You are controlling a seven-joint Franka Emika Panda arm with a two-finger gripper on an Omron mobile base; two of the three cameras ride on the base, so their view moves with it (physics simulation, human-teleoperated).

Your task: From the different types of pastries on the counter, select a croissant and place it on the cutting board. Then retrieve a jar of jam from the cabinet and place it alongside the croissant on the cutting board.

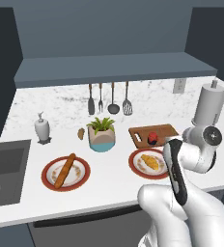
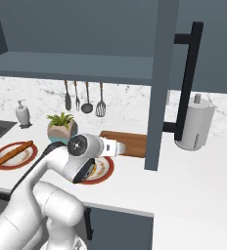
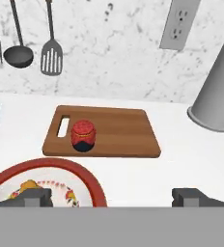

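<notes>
Hand (image 3: 112,195) spread wide above white marble counter (image 3: 181,159), round red jar of jam (image 3: 83,135) upright on rectangular wooden cutting board (image 3: 119,132).

Both base views look forward and down over the arm at the tabletop (image 1: 114,178) from behind, one from each side. They share the cutting board (image 1: 164,131) and hanging utensils (image 1: 109,99). The hand view sits close (looking along the jaws), facing the cutting board (image 3: 119,130) just ahead.
</notes>
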